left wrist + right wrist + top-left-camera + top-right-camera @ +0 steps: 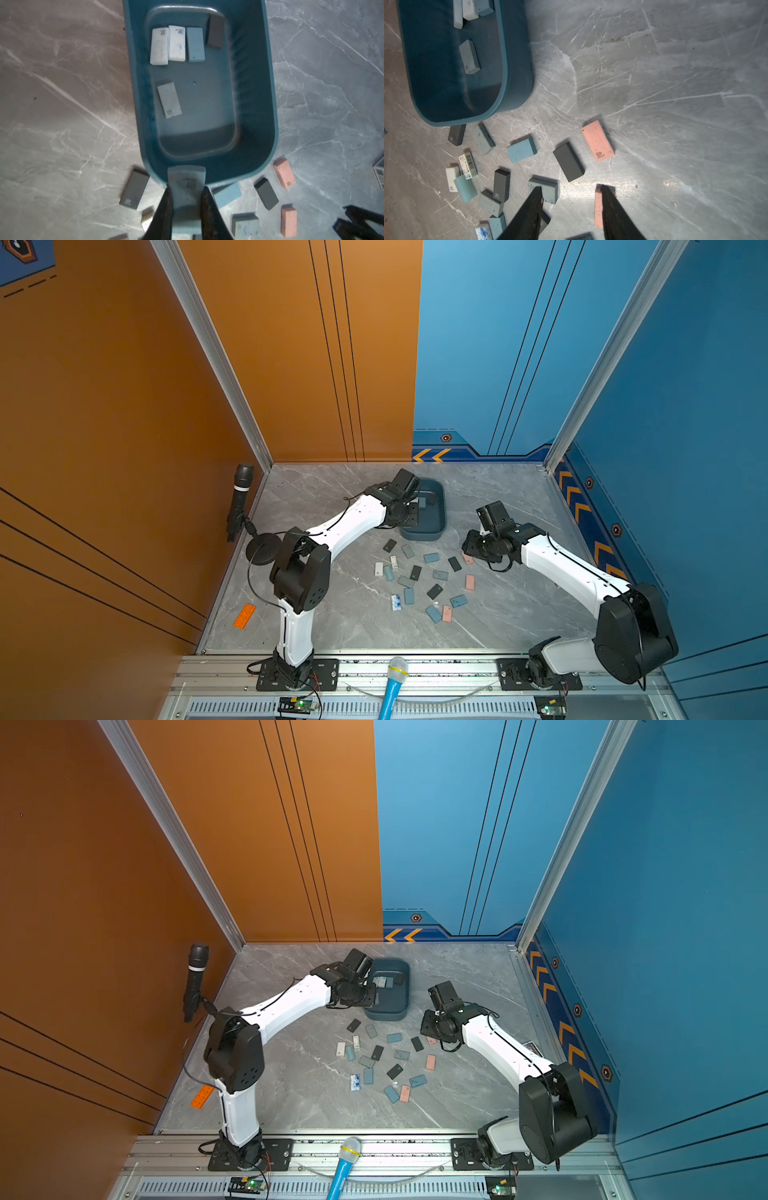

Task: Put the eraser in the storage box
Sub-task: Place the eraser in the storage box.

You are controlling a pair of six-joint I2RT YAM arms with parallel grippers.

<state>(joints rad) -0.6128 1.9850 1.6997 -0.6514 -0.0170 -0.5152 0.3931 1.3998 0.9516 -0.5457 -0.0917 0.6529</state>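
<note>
In the left wrist view my left gripper (186, 190) is shut on a pale grey eraser (187, 178) marked 4B, held above the rim of the dark teal storage box (270, 104). Several erasers lie inside the box: two white (159, 46), one blue (195, 44), one dark (215, 31), one grey (169, 99). In both top views that gripper (409, 512) (368, 996) is at the box's (432, 526) (388, 1013) left side. My right gripper (571, 188) (469, 547) hangs open over the table with nothing between its fingers, to the right of the box (517, 62).
Several loose erasers (415, 572) in black, blue, grey, white and pink are scattered on the grey marble table in front of the box. An orange brick (244, 616) lies front left. A black microphone on a stand (241, 502) is at the left wall, a blue microphone (392, 684) at the front rail.
</note>
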